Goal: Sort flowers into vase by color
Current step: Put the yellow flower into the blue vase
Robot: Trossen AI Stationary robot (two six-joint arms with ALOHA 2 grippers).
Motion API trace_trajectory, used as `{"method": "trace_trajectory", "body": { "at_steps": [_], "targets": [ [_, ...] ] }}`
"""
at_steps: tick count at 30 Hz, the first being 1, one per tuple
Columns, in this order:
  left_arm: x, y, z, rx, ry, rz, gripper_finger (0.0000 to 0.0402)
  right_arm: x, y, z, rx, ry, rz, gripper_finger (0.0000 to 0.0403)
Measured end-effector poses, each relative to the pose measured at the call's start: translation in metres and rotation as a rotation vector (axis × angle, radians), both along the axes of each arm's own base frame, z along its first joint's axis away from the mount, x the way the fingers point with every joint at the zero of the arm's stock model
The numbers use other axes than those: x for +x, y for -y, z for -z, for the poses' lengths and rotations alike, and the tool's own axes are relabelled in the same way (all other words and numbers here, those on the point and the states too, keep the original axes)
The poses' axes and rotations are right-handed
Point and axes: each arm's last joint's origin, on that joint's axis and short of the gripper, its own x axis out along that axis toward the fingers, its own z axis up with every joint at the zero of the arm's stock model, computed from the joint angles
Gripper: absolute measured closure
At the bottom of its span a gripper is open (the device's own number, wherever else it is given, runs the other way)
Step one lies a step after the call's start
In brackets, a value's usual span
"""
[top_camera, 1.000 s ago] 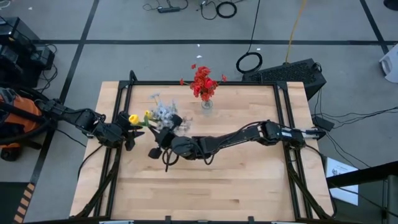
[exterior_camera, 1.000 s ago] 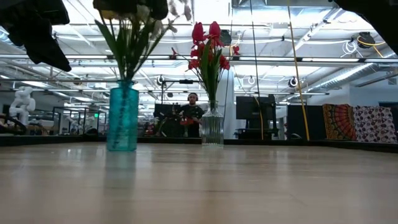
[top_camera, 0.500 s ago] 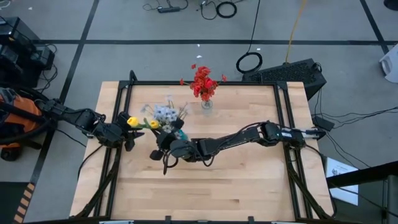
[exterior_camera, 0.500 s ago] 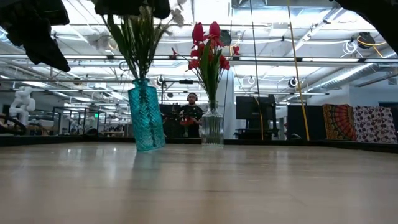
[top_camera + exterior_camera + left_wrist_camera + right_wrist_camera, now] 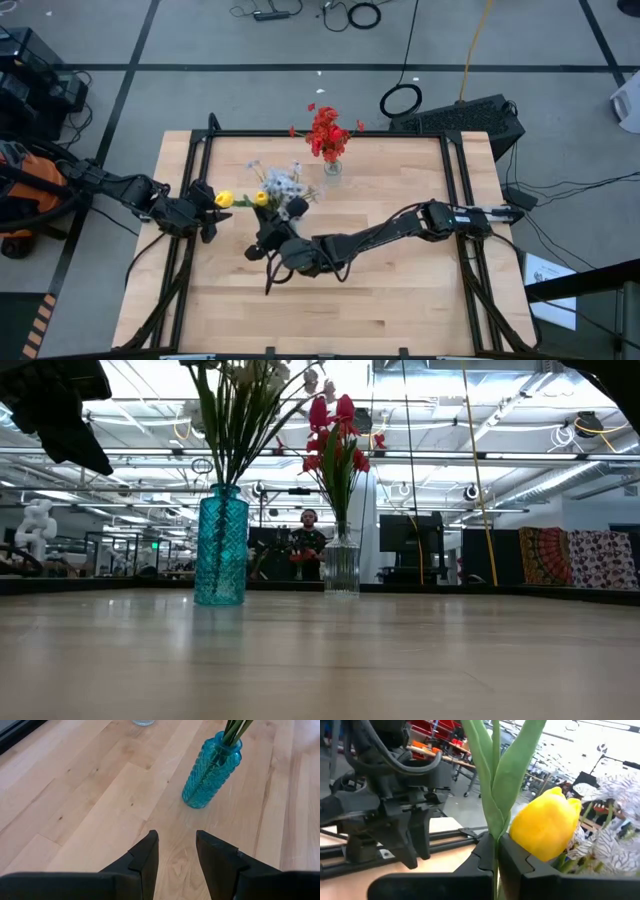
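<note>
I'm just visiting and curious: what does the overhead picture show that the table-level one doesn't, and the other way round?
Only the overhead view shows both arms whole, the left gripper open and empty, the right gripper pinching a yellow flower, and cables on the floor. Only the table-level view shows the blue vase standing upright, and a person in the room behind. Both show the red flowers in the clear vase.

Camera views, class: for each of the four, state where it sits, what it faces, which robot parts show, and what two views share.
High: overhead, facing down; both arms, left gripper, right gripper.
Low: table height, facing the room; teal vase, clear vase, dark arm parts.
Left wrist: faces the table; open fingers.
Right wrist: fingers shut on a green stem.
Shared: the teal vase appears in low and left wrist.
</note>
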Motion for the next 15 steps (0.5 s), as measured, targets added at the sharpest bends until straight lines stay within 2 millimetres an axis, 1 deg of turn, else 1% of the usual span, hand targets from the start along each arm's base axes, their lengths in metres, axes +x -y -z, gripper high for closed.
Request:
{"method": "trace_trajectory", "body": {
  "at_steps": [4, 10, 15],
  "targets": [
    [0.000, 0.000, 0.000, 0.000, 0.000, 0.000, 0.0262, -0.002, -0.004, 0.000, 0.022, 0.026, 0.031, 0.0403],
    [0.000, 0.000, 0.000, -0.003, 0.001, -0.003, 0.0262, -0.008, -0.013, 0.000, -0.001, 0.002, 0.127, 0.0403],
    [0.001, 0.001, -0.001, -0.011, 0.020, -0.004, 0.0262, -0.010, -0.019, 0.000, -0.001, 0.001, 0.132, 0.0403]
  ]
}}
